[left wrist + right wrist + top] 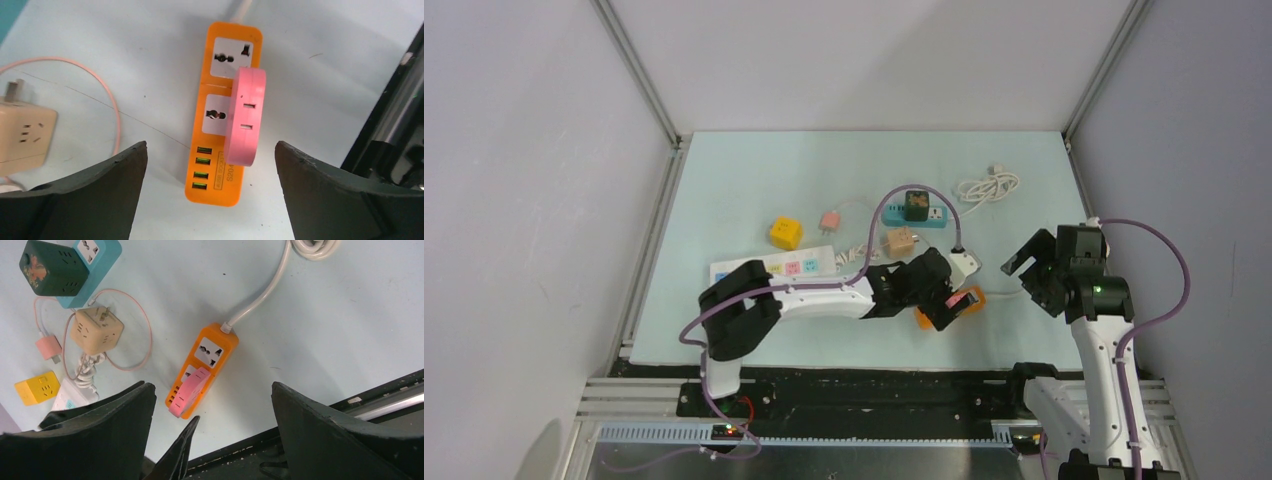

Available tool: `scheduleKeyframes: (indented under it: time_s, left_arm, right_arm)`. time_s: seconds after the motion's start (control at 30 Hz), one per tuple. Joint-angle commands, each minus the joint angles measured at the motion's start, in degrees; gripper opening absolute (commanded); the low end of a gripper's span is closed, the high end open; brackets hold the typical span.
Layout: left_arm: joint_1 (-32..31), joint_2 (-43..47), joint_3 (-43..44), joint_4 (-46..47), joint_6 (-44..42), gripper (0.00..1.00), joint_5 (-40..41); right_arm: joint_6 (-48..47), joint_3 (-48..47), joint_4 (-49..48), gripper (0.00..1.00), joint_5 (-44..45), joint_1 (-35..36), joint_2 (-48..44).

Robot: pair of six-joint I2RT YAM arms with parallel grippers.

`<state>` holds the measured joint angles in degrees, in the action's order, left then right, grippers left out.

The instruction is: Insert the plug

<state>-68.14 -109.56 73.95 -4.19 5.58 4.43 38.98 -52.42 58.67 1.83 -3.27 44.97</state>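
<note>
While my left gripper (211,150) gaped above the desk's near edge, the pink plug (244,117) sat centred beneath. My right gripper (212,386), also wide, was farther.

Yellow cube (786,232), beige cube (900,241), dk-green cube (916,204) on blue strip (937,215), white strip (809,262).

**Three cameras, one shared strip**

Top camera looks down from behind over the whole mat (724,200). Left wrist sits close above the orange power strip (218,86); right wrist sees it too, from farther back, probably higher.
</note>
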Motion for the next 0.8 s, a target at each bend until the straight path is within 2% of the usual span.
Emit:
scheduleKeyframes:
  time_s: [0.0,0.1,0.13,0.27,0.4,0.53,0.63,0.77]
  left_arm:
    - [-0.3,8.1,2.4,1.0,-1.6,1.0,1.5]
    - [-0.3,13.1,-0.6,1.1,-1.4,1.0,2.3]
    - [-0.3,14.3,-2.3,1.1,-1.4,1.0,2.5]
    - [-0.2,23.3,-8.4,2.3,-0.7,1.0,4.0]
    - [-0.1,34.6,-13.9,2.5,0.3,1.0,10.1]
    - [0.3,43.1,-18.2,2.3,2.3,1.0,15.4]
    - [0.8,48.2,-20.9,2.0,3.5,1.0,17.5]
    - [1.0,54.9,-23.8,0.9,3.6,1.0,20.1]
  right_arm:
    - [-1.2,-0.5,-1.2,0.91,-2.8,-0.3,0.5]
    - [-4.7,-0.1,-2.0,0.93,-6.1,-0.3,0.7]
    - [-5.5,0.4,-2.7,0.97,-6.9,-0.2,0.4]
    - [-4.2,2.7,-4.6,0.99,-6.7,-0.1,0.1]
    - [2.5,4.7,-6.3,0.99,-6.7,1.4,1.5]
    - [11.0,5.8,-8.4,1.0,-5.9,7.2,4.0]
    - [18.8,5.8,-8.4,0.99,1.3,14.7,5.4]
    - [27.3,5.8,-8.3,0.99,6.8,21.8,8.9]
